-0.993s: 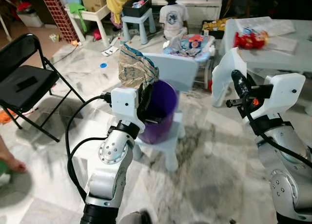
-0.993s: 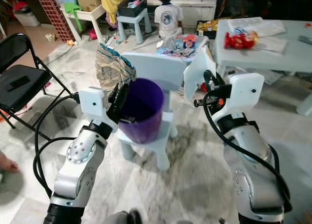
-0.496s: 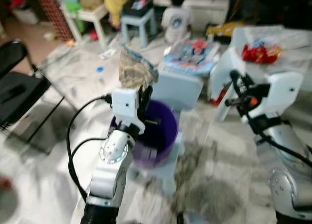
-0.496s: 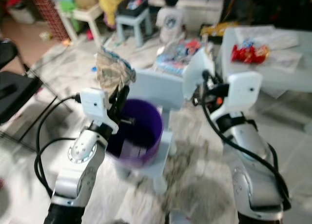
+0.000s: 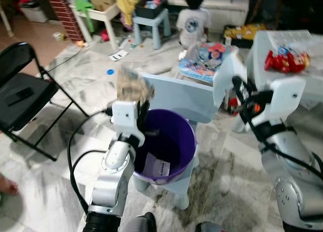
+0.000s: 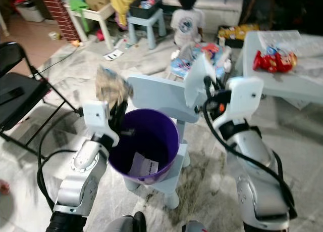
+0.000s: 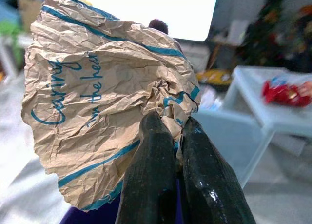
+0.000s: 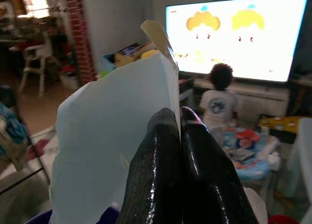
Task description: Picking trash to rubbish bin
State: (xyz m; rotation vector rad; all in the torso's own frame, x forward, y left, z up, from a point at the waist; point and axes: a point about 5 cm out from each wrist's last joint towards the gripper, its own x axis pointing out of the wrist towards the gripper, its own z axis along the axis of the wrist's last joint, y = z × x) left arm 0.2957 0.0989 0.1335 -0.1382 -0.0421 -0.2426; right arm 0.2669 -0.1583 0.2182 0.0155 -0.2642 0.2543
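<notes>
The left gripper point(image 5: 141, 110) pinches a crumpled paper bag point(image 7: 97, 87) above the rim of the purple bin point(image 6: 166, 141) — it may fall outside. The right gripper point(image 6: 207, 88) clamps a white paper sheet point(image 8: 122, 131) beside the bin — this too could miss.

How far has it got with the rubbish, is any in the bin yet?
One scrap already lies in the purple bin. In hand: the left gripper pinches a crumpled paper bag at the bin's rim, and the right gripper holds a white sheet beside the bin. Both remain to be dropped in.
</notes>
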